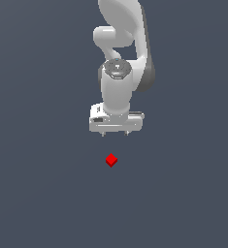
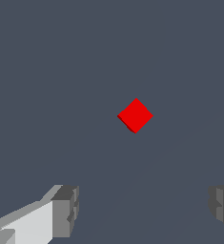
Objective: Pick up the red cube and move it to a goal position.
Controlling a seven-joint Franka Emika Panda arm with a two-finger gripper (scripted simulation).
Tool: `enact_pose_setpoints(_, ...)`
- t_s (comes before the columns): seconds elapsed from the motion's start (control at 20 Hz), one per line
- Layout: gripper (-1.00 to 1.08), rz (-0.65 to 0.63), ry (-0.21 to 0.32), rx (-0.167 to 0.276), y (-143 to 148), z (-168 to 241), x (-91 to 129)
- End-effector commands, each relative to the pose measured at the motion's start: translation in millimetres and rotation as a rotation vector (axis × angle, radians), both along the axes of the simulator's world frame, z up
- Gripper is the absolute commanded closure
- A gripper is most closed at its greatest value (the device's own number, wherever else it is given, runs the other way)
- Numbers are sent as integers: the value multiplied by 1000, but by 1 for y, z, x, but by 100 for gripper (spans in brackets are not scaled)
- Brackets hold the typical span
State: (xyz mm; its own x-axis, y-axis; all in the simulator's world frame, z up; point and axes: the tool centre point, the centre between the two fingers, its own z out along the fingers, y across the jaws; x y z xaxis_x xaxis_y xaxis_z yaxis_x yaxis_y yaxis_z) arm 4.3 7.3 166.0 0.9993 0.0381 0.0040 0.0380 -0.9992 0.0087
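Exterior view, arm: the white robot arm (image 1: 119, 58) comes down from the top of the picture and points straight down.
Exterior view, hand: the hand (image 1: 114, 133) hangs up in the air. Its two short fingers poke out below the wide white bar. They stand apart. Nothing is between them.
Exterior view, cube: the red cube (image 1: 111, 160) sits alone on the flat grey desk (image 1: 38, 193). It is below the hand in the picture and not touching it. One corner points toward the camera, so it looks like a little diamond.
Wrist view, cube: the red cube (image 2: 135, 115) shows near the middle, turned like a diamond, on the bare grey desk (image 2: 46, 71).
Wrist view, fingers: one finger (image 2: 66, 209) and the other finger (image 2: 222, 207) peek in at the two sides. The gap between them is big, much wider than the cube. They hold nothing and touch nothing.
Step now: I think the hand is getting lined up over the cube before going down.
How to do it well: bring the hand right over the cube so the cube sits in the middle of the gap. Turn the hand so the fingers meet two flat sides, not the corners. Go down slowly and stop before the fingers bump the desk. Then close gently.
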Motion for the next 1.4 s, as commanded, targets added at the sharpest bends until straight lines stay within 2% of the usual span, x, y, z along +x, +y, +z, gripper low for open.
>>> enact_pose_setpoints(0.0,-92,0,0,0,0,0,0)
enact_pose_setpoints(0.35,-92,31,0,0,-2,-6,2)
enact_pose_setpoints(0.65,-92,109,1,2,-6,-21,7)
enact_pose_setpoints(1.35,-92,458,4,6,-17,-88,32)
